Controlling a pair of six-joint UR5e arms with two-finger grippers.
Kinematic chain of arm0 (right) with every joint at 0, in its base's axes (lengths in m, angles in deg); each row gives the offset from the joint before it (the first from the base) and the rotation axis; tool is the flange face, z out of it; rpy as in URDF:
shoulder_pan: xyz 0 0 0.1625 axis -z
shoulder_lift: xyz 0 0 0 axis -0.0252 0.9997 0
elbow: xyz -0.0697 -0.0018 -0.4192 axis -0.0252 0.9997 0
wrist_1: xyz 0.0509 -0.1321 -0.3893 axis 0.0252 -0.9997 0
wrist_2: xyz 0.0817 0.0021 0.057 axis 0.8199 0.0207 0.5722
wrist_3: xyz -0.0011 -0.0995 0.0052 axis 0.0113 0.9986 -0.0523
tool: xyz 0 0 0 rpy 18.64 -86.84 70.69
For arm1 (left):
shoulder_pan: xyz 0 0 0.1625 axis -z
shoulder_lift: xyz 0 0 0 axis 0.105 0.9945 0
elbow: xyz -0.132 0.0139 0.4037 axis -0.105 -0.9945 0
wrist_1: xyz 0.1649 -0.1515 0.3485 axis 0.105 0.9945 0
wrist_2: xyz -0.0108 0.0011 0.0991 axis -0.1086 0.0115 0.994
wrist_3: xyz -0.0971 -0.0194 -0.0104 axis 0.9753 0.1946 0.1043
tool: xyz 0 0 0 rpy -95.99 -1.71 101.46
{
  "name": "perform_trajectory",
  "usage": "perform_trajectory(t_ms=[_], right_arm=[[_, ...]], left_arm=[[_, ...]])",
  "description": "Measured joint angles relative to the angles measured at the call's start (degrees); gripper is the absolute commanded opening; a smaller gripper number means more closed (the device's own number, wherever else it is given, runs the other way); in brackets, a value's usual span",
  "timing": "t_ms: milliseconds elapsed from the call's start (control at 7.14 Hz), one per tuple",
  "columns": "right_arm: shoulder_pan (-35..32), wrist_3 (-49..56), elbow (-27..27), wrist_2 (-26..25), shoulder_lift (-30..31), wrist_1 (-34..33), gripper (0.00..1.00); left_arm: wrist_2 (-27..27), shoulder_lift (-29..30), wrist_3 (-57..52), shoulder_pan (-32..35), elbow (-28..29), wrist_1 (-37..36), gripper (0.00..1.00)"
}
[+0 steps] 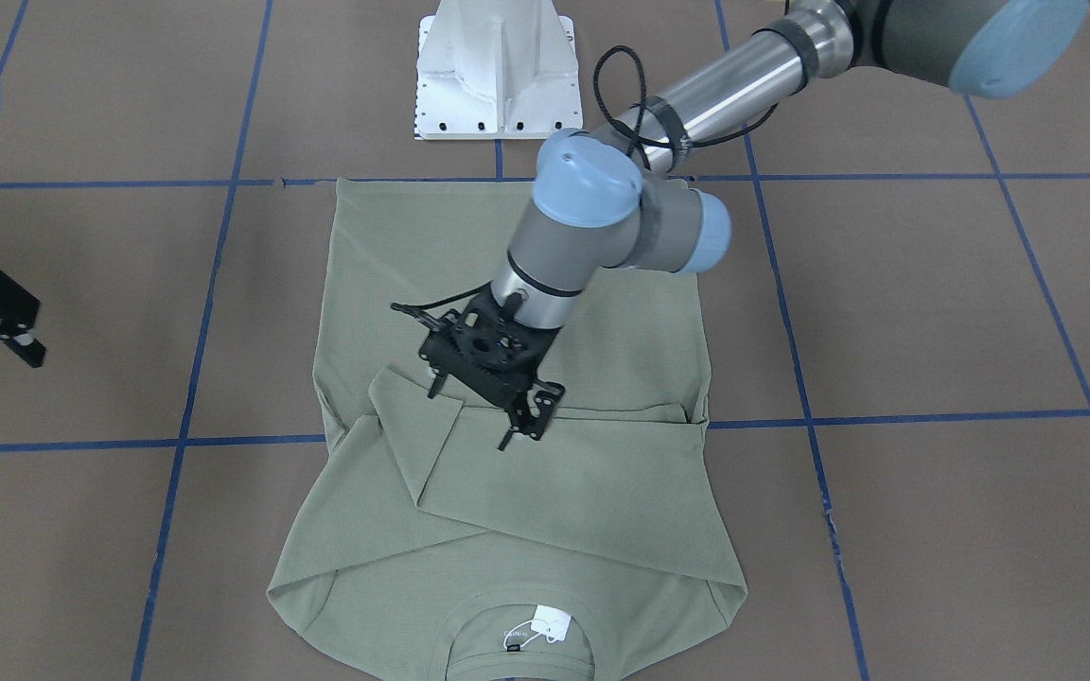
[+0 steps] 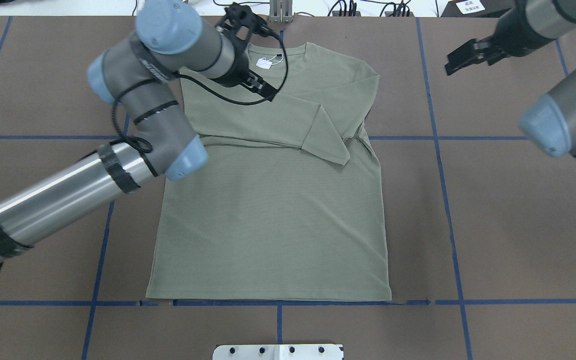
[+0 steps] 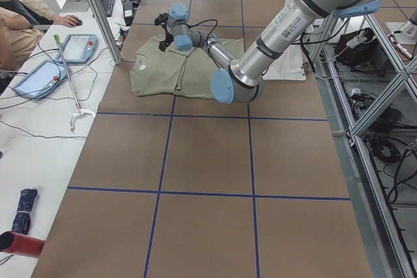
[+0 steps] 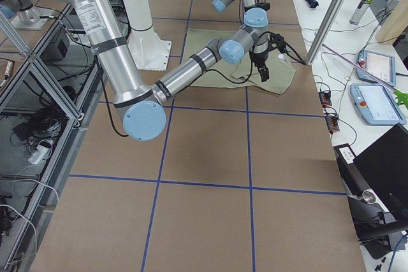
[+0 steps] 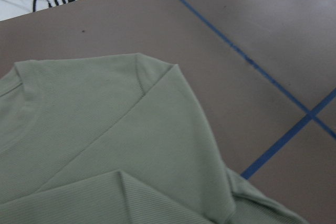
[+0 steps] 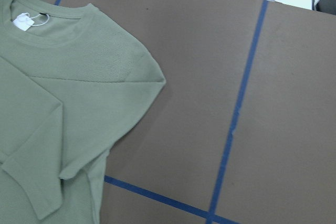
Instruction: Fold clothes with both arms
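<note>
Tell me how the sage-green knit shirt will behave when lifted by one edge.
The sage-green long-sleeved knit shirt is probably floppy: its folded sleeve lies limp, so it would drape. Likely light, being thin, flat cloth. It should neither roll nor tip.

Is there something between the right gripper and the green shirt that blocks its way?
Nothing visible does. Between the right gripper and the shirt lies only bare brown table with blue tape lines.

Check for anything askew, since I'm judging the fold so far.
The shirt lies mostly flat, but the folded sleeve slants toward the hem, and fabric puckers at the shirt's edge beside the cuff, on the robot's right.
</note>
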Motion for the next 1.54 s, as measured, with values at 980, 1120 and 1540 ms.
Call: perform_trajectory(t_ms=[980, 1120, 1540], right_arm=[[26.8, -14.35, 22.31, -33.59, -20.53, -0.54, 0.85], [28.24, -14.91, 24.06, -35.36, -21.35, -0.51, 0.84], [30.36, -15.06, 28.11, -38.69, -24.04, -0.38, 0.65]], left_arm=[[-15.47, -19.24, -20.94, 17.95, -9.81, 0.14, 1.0], [-15.56, -19.51, -20.99, 18.03, -9.81, 0.24, 1.0], [-15.6, -20.06, -21.06, 17.96, -9.84, 0.31, 1.0]])
